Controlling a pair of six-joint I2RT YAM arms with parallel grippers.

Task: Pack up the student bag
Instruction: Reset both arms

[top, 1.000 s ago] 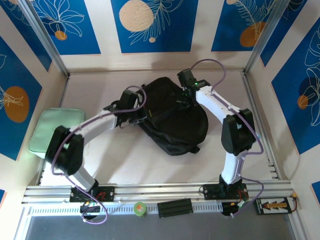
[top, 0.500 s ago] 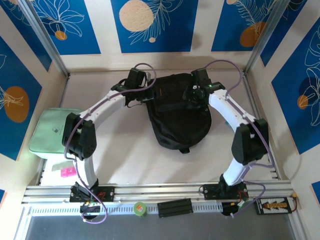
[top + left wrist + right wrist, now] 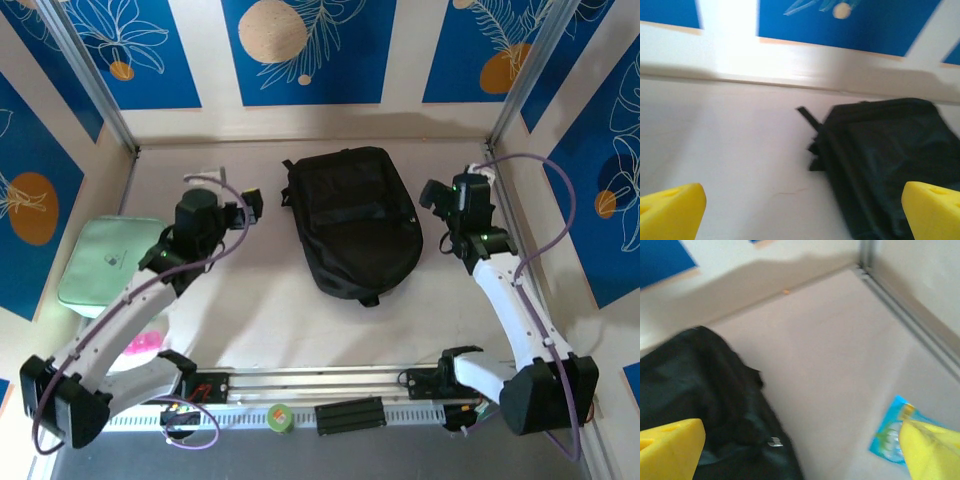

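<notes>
The student bag [image 3: 352, 222] is a large black backpack lying flat in the middle of the table, rounded end toward me. My left gripper [image 3: 226, 192] hovers to its left, apart from it, jaws wide open and empty. In the left wrist view the bag [image 3: 890, 170] fills the right side, with bare table between my yellow fingertips [image 3: 670, 212]. My right gripper [image 3: 458, 190] hangs just off the bag's right edge, also open and empty. The right wrist view has the bag [image 3: 705, 395] on its left, with a metal zipper pull showing.
A mint-green padded pouch [image 3: 105, 260] lies at the left edge, with a small pink item [image 3: 145, 345] nearer the arm base. A blue packet [image 3: 890, 435] lies on the table right of the bag, near the side rail [image 3: 915, 315]. The back wall is close behind.
Both grippers have opened and let go of the bag. Each arm has pulled back to its own side, and the bag now lies straightened in the centre.
</notes>
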